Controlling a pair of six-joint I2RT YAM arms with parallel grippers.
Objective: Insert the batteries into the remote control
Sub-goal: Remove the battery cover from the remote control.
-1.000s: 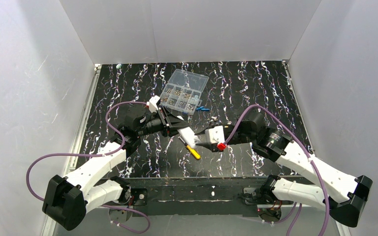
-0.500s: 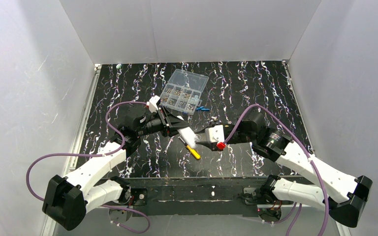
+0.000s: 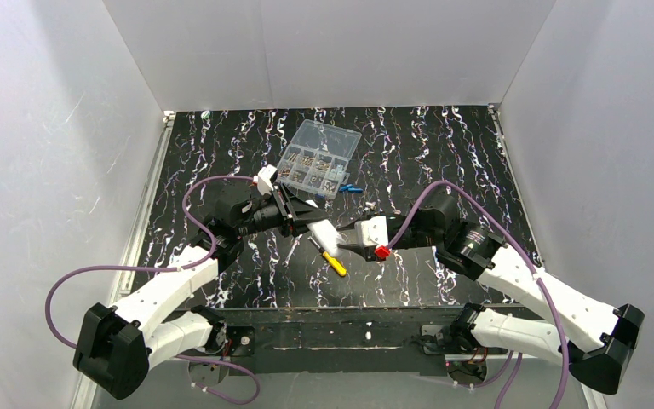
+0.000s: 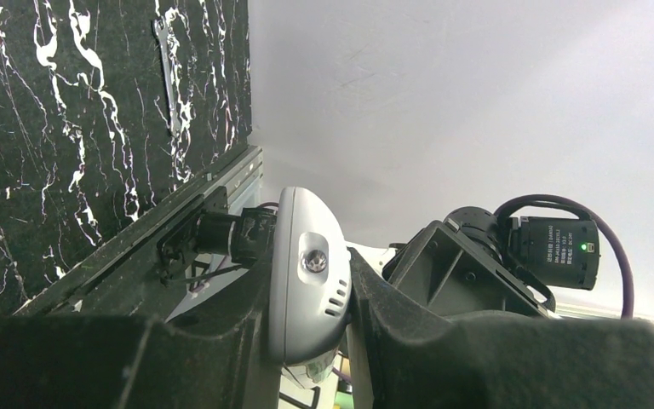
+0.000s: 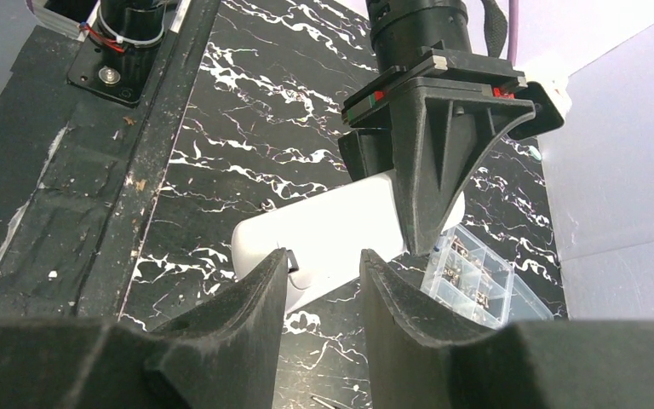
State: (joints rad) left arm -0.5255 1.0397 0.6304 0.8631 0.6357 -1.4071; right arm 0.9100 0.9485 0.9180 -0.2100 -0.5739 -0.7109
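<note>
My left gripper (image 3: 296, 218) is shut on the white remote control (image 3: 323, 232) and holds it above the table, sloping toward the right arm. In the left wrist view the remote (image 4: 303, 290) sits clamped between my fingers. My right gripper (image 3: 351, 248) is open, its fingertips at the remote's free end. In the right wrist view the remote (image 5: 341, 217) lies just beyond my open right gripper (image 5: 324, 260), and the left gripper (image 5: 433, 162) grips its far part. A blue-handled tool lies on the table beside the clear box.
A clear compartment box (image 3: 317, 158) with small metal parts stands at the back middle and shows in the right wrist view (image 5: 477, 277). A yellow-handled screwdriver (image 3: 332, 260) lies under the remote. A small metal wrench (image 4: 166, 77) lies on the black marbled table (image 3: 443, 153).
My right gripper has edged slightly left, closer to the remote's free end. The left gripper and remote have barely moved.
</note>
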